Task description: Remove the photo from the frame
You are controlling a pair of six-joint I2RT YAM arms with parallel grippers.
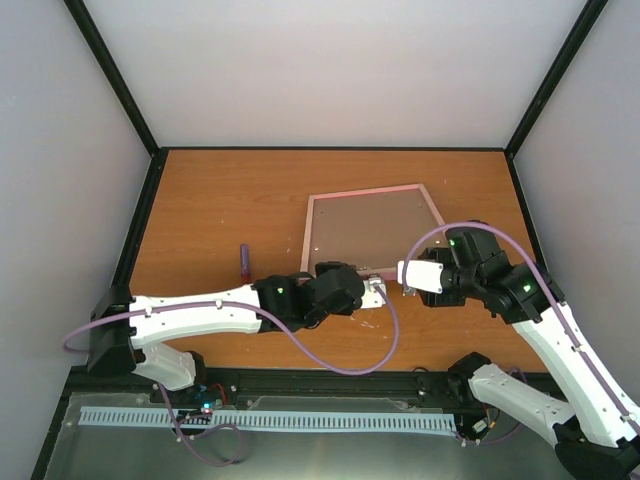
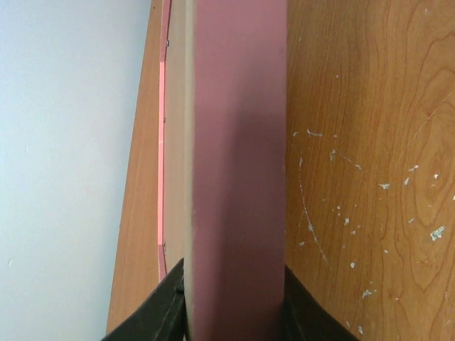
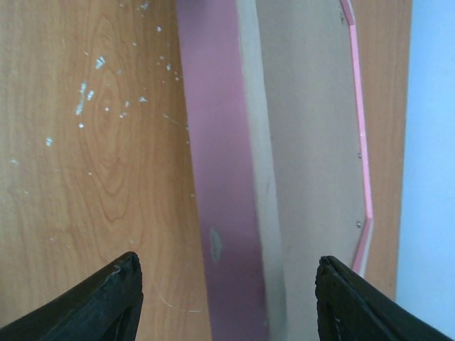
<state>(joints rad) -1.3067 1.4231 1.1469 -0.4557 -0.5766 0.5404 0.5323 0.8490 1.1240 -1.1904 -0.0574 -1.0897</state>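
Left gripper (image 2: pixel 234 302) clamped the frame's (image 1: pixel 370 225) near rail; right gripper (image 3: pixel 227 298) gaped astride it, fingers (image 3: pixel 106 298) clear of both edges.

You're looking at an orange-brown wood-grain tabletop (image 1: pixel 230 200) boxed in by plain pale walls: back wall (image 1: pixel 330 70), left wall (image 1: pixel 50 180), right wall (image 1: pixel 590 170). Black posts (image 1: pixel 113 75) rise at the rear corners. Up close, the wood carries white flecks (image 2: pixel 384 186) and fine scratches. The light is soft and even. At the near edge, a grey metal ledge (image 1: pixel 350 455) bears a white slotted strip (image 1: pixel 300 421).
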